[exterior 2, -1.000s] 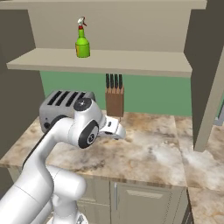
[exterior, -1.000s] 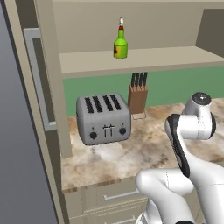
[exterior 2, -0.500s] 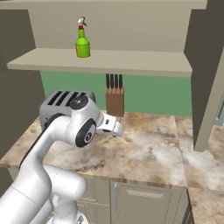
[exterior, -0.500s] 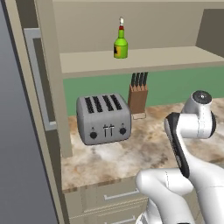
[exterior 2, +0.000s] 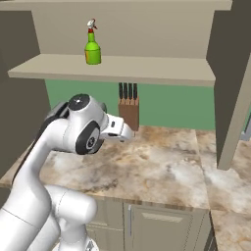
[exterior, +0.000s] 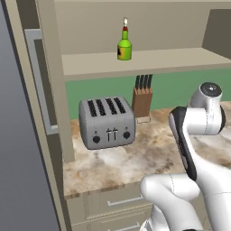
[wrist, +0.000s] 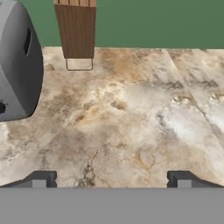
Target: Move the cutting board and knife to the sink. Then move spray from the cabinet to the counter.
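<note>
Above the counter [wrist: 131, 113], the pincer [wrist: 111, 179] hangs wide open, holding and touching nothing.

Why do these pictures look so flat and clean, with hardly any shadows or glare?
Left base view: even light, with no shadow under the toaster and no glare on it. Right base view: the spray is crisp, with no shade beneath the shelf. Hand view: the counter marbling looks smeared and blocky up close, and the claw tips are sharp-edged.
</note>
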Controlling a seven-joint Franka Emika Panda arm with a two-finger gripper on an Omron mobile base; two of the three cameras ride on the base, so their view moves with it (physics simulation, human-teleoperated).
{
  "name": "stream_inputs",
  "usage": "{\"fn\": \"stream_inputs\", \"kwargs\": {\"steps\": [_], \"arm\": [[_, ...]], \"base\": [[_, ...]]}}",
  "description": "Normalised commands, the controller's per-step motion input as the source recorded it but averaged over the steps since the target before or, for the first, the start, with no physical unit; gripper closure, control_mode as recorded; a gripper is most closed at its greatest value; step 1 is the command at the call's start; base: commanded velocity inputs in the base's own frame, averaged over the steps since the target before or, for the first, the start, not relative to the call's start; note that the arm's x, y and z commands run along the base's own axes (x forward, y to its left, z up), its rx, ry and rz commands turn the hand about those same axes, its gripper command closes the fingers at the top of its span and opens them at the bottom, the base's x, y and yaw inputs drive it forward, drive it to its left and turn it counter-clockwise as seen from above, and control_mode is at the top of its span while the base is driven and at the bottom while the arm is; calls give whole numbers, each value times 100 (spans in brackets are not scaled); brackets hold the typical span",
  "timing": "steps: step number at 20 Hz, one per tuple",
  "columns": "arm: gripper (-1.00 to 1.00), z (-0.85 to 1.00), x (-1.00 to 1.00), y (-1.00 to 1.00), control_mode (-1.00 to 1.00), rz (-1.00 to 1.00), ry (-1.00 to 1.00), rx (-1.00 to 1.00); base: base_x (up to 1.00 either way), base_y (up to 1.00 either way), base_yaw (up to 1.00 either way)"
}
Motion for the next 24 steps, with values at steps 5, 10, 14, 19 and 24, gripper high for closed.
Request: {"fn": "stream_inputs", "kwargs": {"steps": [5, 10, 14, 19, 24], "arm": [[-100, 48, -27, 2, -100, 0, 0, 0], [-100, 43, -19, 14, -100, 0, 0, 0], [-100, 48, -10, 24, -100, 3, -1, 0], [-100, 44, -6, 29, -100, 17, -20, 0], [-100, 44, -1, 33, -100, 19, -26, 0]], "base": [[0, 0, 0], [0, 0, 0], [0, 0, 0], [0, 0, 0], [0, 0, 0]]}}
